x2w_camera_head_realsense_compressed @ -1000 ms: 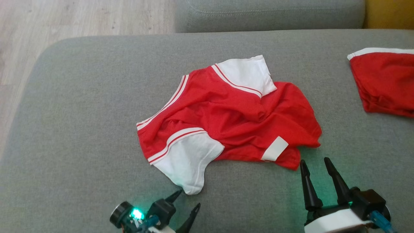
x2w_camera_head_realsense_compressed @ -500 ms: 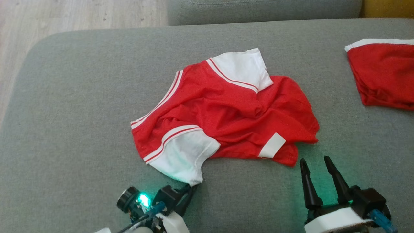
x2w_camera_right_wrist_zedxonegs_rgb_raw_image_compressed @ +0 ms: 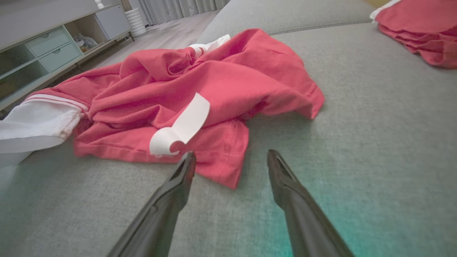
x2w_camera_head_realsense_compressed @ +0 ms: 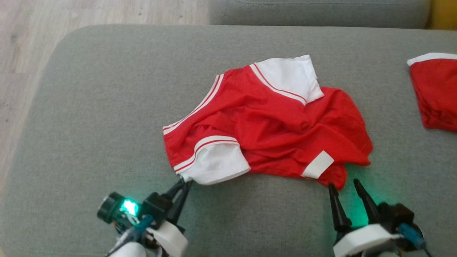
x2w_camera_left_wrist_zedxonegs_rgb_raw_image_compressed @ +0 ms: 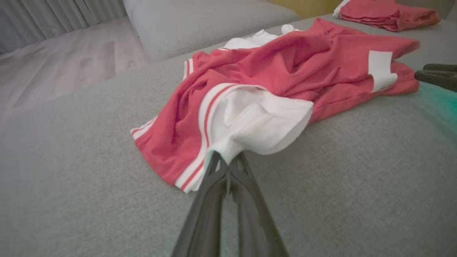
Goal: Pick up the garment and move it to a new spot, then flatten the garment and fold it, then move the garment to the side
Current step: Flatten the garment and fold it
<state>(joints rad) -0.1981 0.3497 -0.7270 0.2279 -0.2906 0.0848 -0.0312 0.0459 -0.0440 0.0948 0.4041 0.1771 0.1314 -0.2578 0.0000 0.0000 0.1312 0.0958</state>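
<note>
1. Garment: you have a red shirt with white sleeves lying crumpled on the grey sofa seat, roughly mid-cushion. It is neither flattened nor folded; heavy creases run across the body.
2. Near white sleeve: it lies at the garment's edge closest to the robot, bordered by red and white striped trim. The far white sleeve lies flat at the opposite edge, towards the sofa back cushion.
3. Left gripper: its fingers are together, clamped on the edge of the near white sleeve. In the left wrist view the cloth gathers to a point at the fingertips.
4. Right gripper: its fingers are apart and hold nothing. They sit low over the seat at the garment's hem, and a corner of the red hem lies between the two tips. You cannot tell from these views whether either finger touches the cloth.
5. White label strip: it curls on the red fabric just beside the right gripper.
6. Second red garment: it lies at the seat's far right, well apart from the first.
7. Surroundings: pale wood floor shows beyond the seat's left edge. A green glow falls on the seat beside each gripper.
</note>
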